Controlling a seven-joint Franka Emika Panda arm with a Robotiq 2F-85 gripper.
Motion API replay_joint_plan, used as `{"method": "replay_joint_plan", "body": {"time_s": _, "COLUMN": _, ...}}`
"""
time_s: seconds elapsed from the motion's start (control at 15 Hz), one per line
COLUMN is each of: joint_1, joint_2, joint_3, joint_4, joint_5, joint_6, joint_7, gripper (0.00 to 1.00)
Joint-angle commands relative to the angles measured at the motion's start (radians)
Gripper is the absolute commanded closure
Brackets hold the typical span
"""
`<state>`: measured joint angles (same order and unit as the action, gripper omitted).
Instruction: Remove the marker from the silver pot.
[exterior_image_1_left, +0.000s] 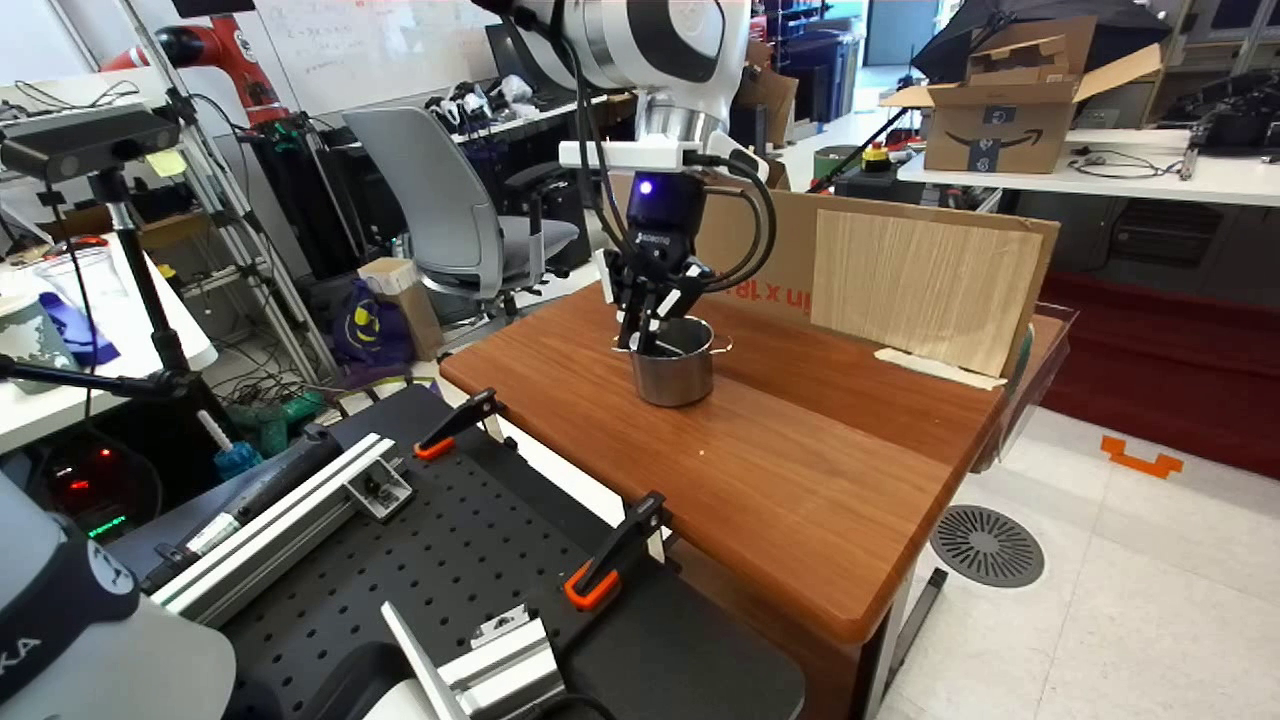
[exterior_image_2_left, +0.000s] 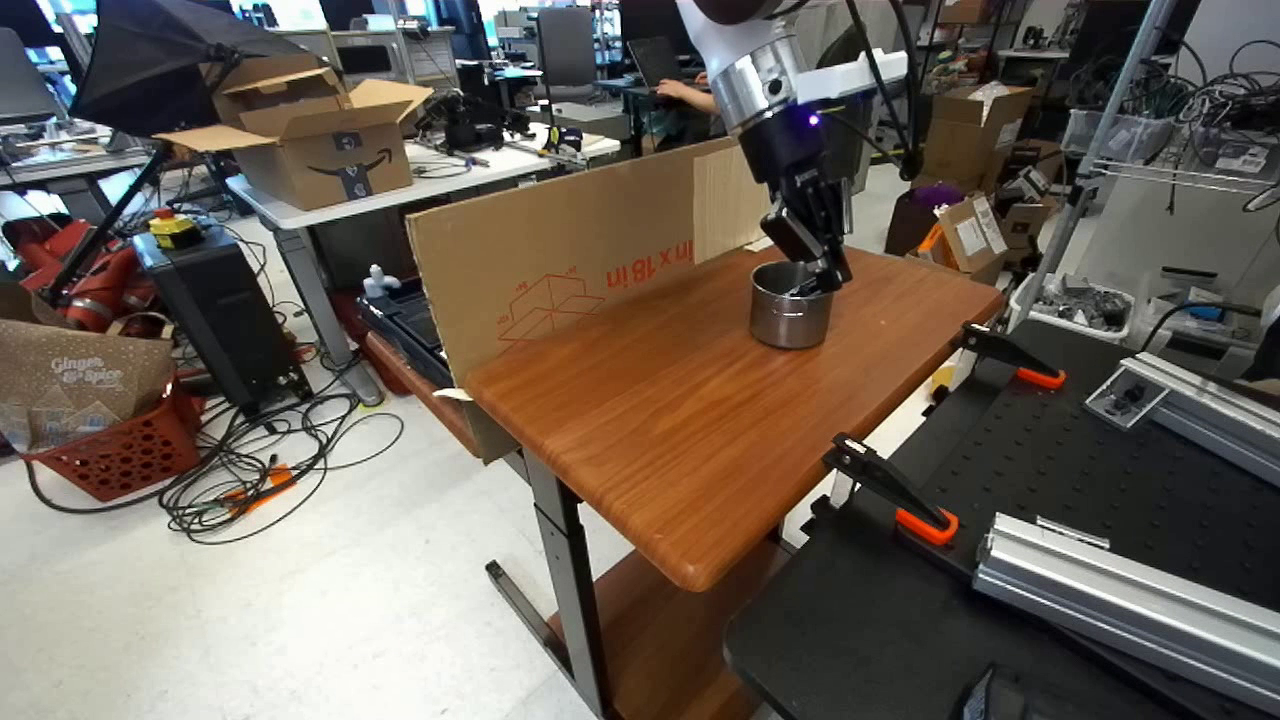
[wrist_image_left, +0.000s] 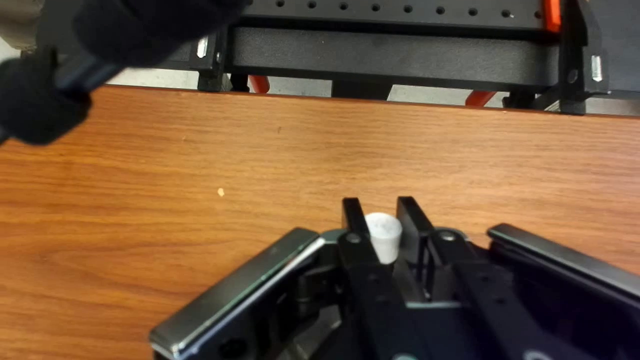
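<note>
Toward the short edge of the wood-topped table (exterior_image_1_left: 790, 480) nearest the grey office chair (exterior_image_1_left: 450, 200), between the long edge lined with a cardboard panel (exterior_image_2_left: 580, 240) and the long edge facing the black perforated board (exterior_image_1_left: 480, 540), the steel pot (exterior_image_1_left: 676, 382) stands upright, with the Robotiq gripper (wrist_image_left: 381, 212) angled down at its rim. In the wrist view we see the fingertips (wrist_image_left: 416, 220) pressed in on the pale, round end of what we take for the marker (wrist_image_left: 385, 240), one against each flank, pinching it. The rest of it seems to slant down into the pot, though fingers and wall hide most of it. We expect it to be light and stiff, hard to break but smooth enough to pivot or slip, since a round barrel gives flat pads only a narrow line of contact. The upper end is a workable hold; nearer mid-barrel it would swing less, but the pot's wall leaves the fingers little room. Next we would lift straight until the lower end clears the rim, then lay it near the board-side corner farthest from the chair.
</note>
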<state>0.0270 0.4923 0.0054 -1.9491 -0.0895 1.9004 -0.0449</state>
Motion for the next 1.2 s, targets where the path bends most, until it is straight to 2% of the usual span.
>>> {"method": "replay_joint_plan", "body": {"time_s": 0.0, "joint_1": -0.009, "joint_2": -0.04, "joint_3": 0.004, "joint_4": -0.005, "joint_5": 0.005, "joint_6": -0.03, "joint_7": -0.015, "gripper": 0.95}}
{"method": "replay_joint_plan", "body": {"time_s": 0.33, "joint_1": -0.025, "joint_2": -0.139, "joint_3": 0.007, "joint_4": -0.046, "joint_5": 0.017, "joint_6": -0.057, "joint_7": -0.051, "gripper": 0.95}}
{"method": "replay_joint_plan", "body": {"time_s": 0.8, "joint_1": -0.018, "joint_2": -0.331, "joint_3": 0.018, "joint_4": -0.17, "joint_5": 0.024, "joint_6": -0.043, "joint_7": -0.099, "gripper": 0.95}}
{"method": "replay_joint_plan", "body": {"time_s": 1.13, "joint_1": 0.021, "joint_2": -0.347, "joint_3": 0.053, "joint_4": -0.192, "joint_5": 0.021, "joint_6": -0.046, "joint_7": -0.08, "gripper": 0.95}}
